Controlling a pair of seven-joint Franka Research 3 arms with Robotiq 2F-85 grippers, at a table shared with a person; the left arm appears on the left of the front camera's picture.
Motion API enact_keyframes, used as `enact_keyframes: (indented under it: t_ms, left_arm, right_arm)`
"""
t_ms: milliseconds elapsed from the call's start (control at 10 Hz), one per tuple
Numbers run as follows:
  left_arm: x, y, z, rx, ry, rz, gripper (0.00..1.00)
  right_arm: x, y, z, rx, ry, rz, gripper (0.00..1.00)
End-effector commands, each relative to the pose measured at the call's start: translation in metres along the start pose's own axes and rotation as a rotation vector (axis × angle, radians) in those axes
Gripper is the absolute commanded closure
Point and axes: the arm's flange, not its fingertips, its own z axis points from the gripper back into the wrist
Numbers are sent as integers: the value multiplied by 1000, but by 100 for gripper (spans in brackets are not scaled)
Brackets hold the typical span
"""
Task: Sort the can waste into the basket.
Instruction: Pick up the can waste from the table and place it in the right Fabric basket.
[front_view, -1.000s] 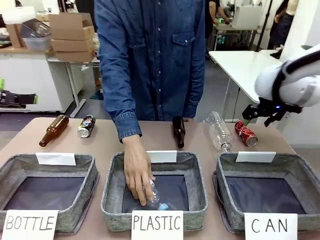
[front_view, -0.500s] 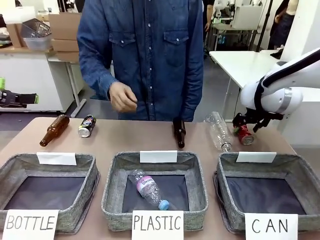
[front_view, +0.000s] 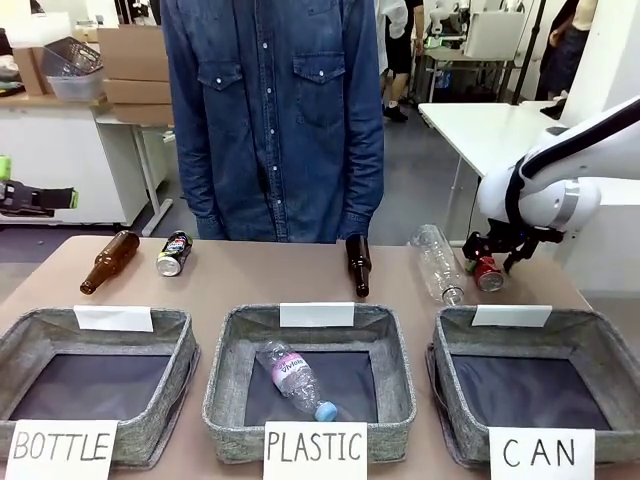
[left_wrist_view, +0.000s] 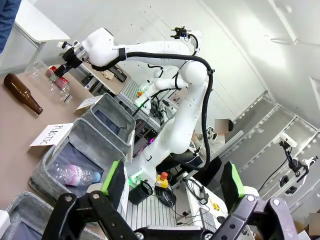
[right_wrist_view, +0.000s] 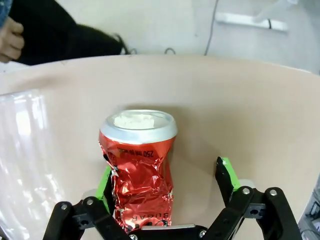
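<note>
As the front view shows, the right pincer (front_view: 490, 262) straddles the crushed red can (front_view: 489, 273), far right on the desk (front_view: 250, 285) behind the CAN basket (front_view: 600, 335). Left wrist: left pincer (left_wrist_view: 172, 175) released, idle. Right wrist: spread pads (right_wrist_view: 226, 172) flank the can for grasping.

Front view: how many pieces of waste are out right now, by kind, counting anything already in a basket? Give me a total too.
Cans: 2, red crushed can, dark can
Glass bottles: 2, left brown bottle, middle brown bottle
Plastic bottles: 2, loose clear bottle, binned clear bottle
Total: 6
</note>
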Motion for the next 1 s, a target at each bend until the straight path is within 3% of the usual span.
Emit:
enact_keyframes:
  t_ms: [0,100,200,300,700,900]
  left_arm:
    - [0,-2,-1,-14,-2,-25,0]
    - [0,-2,-1,-14,-2,-25,0]
    - [0,-2,-1,-14,-2,-25,0]
    - [0,-2,-1,-14,-2,-25,0]
    - [0,-2,-1,-14,-2,-25,0]
    - [0,-2,-1,-14,-2,-25,0]
  right_arm:
    - [6,5,6,-20,2,0,0]
    - [6,5,8,-23,3,9,41]
    - [6,5,8,-11,-1,-3,59]
    - [6,5,8,-8,3,-2,99]
    - [4,8,8,-25,9,3,96]
    - [4,9,7,-16,4,-4,100]
